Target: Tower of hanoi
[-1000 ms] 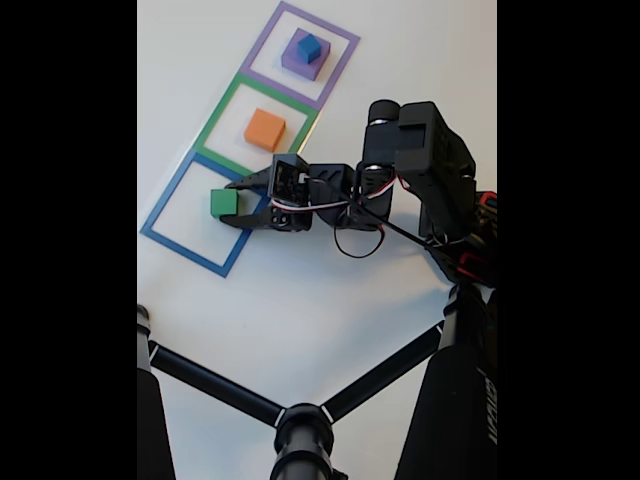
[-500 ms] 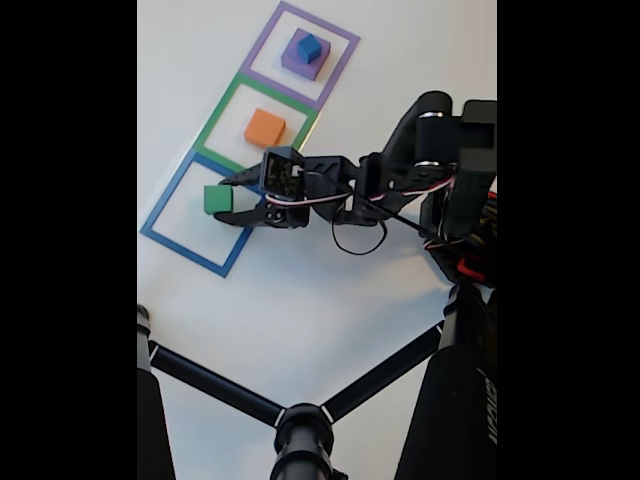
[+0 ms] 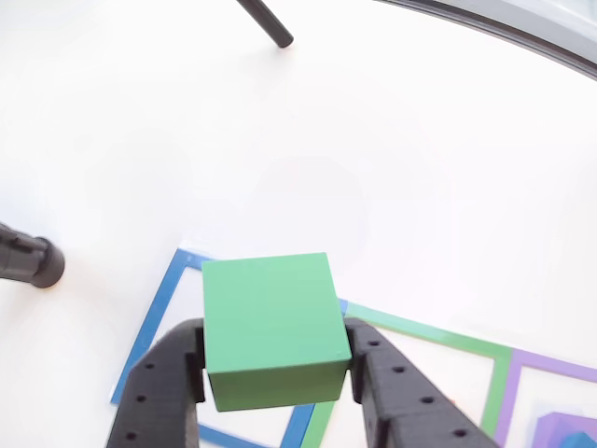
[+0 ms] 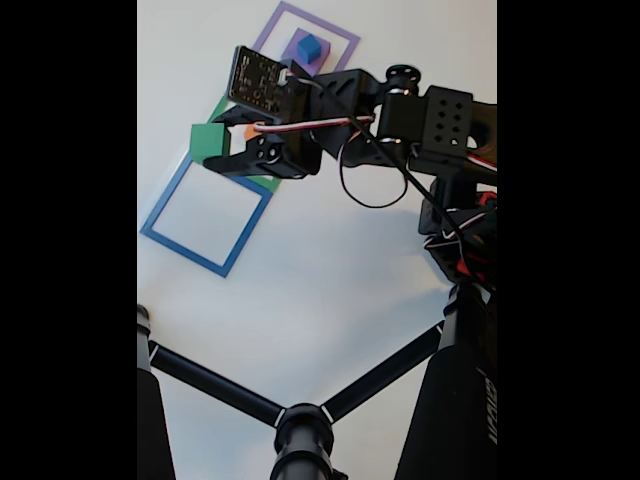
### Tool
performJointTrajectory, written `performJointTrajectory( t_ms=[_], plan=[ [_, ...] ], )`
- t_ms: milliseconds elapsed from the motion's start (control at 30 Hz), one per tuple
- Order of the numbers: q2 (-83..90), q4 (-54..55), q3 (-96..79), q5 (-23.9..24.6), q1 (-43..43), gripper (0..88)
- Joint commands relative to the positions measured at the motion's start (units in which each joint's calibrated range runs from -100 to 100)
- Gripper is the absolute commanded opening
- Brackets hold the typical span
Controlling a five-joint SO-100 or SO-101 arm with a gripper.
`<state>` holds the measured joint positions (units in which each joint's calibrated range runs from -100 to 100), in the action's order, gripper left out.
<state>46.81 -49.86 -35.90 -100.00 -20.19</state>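
While raised off tabletop (image 4: 300, 290), end effector (image 4: 222, 143) clamps green block (image 4: 206, 142) above blue square outline (image 4: 165, 240); blue cube (image 4: 309, 46) atop purple block (image 4: 296, 55) far.

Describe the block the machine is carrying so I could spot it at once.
Start at the row of three flat square outlines on the white table in the fixed view, then follow the black arm to its tip above the blue outline. Clamped there between the jaws of the gripper is the green block, lifted off the table, the only green block in the scene.
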Motion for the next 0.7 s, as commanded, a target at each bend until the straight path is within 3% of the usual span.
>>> performJointTrajectory(
  t_ms=[0, 200, 400, 667],
  plan=[
    [3.4, -27.3, 26.9, 0.0, 1.5, 4.8],
    [4.7, -38.2, 36.0, 0.0, 9.3, 4.6],
    [4.7, -39.3, 35.6, 0.0, 19.6, 4.4],
    [4.3, -38.5, 35.3, 0.0, 24.2, 4.5]
  ],
)
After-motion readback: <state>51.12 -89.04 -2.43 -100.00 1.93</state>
